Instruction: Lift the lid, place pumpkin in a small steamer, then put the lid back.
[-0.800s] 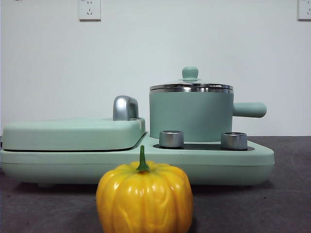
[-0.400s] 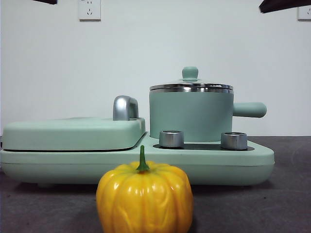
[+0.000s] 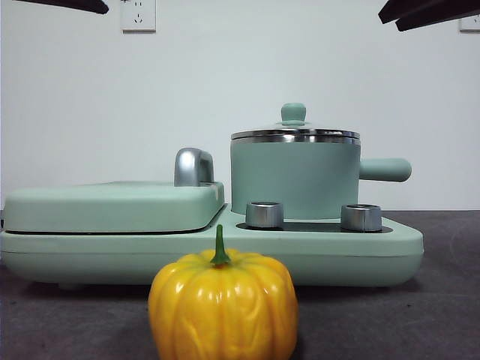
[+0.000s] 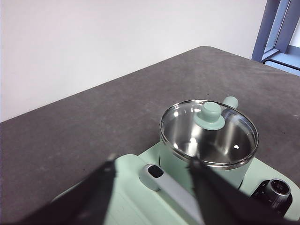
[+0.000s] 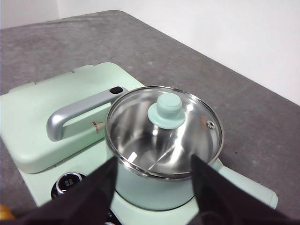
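Glass lid (image 3: pixel 295 133) still caps the small steamer (image 3: pixel 294 180) as both arms edge into view above it. The left gripper (image 4: pixel 152 164) and right gripper (image 5: pixel 153 166), jaws spread and empty, have closed in from overhead; the pumpkin (image 3: pixel 222 305) waits in front of the steamer, so lifting has yet to begin.

A dark grey desk (image 3: pixel 442 300) with a faintly speckled top carries everything. Directly on it lie two things. The wide mint-green cooker base (image 3: pixel 210 259) stands across the middle, stretching from the far left almost to the right side. The yellow-orange pumpkin (image 3: pixel 223 307) sits on the desk nearer than the base, about mid-width, its green stem upright. Bare desk shows on the right.
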### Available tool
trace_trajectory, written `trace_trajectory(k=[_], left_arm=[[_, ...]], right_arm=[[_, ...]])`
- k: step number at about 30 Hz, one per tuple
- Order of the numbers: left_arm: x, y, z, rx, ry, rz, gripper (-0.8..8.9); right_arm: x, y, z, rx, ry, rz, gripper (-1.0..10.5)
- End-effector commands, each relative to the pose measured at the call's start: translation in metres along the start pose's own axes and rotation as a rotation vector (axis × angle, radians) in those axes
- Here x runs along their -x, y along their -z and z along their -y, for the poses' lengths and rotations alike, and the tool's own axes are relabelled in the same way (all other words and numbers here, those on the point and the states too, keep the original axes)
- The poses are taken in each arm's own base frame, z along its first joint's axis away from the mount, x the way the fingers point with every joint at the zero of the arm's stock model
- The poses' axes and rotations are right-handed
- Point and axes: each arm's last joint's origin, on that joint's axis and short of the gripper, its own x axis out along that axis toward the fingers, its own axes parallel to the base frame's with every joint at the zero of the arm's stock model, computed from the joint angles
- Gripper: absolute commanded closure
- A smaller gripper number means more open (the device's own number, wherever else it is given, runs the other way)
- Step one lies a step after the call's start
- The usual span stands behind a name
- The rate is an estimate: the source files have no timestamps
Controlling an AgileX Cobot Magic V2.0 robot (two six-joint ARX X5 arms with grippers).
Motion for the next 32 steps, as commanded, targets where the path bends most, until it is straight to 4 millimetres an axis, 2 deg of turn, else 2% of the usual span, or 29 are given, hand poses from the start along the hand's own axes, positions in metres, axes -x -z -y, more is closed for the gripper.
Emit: trace_trajectory(k=[1, 8, 14, 21, 32], left_arm=[[-0.001, -0.008, 0.001, -0.026, 0.013, 0.026, 4.7], [-0.006, -0.008, 0.004, -0.029, 0.007, 0.02, 4.9], [-0.026, -0.01, 0.006, -0.037, 0.031, 0.074, 5.06], [-0.068, -0.011, 0.016, 0.003, 0.113, 0.108, 5.05], [-0.135, -0.011, 0.03, 0.007, 0.211, 0.036, 5.05]], right_arm=[[0.001, -0.007, 0.001, 0.025, 0.004, 0.018, 6.6], [0.001, -0.007, 0.001, -0.021, 0.0, 0.02, 6.6], [0.001, -0.007, 0.001, -0.024, 0.0, 0.024, 6.6], [0.001, -0.007, 0.001, -0.024, 0.0, 0.024, 6.6], [0.001, -0.007, 0.001, -0.024, 0.001, 0.023, 6.6]])
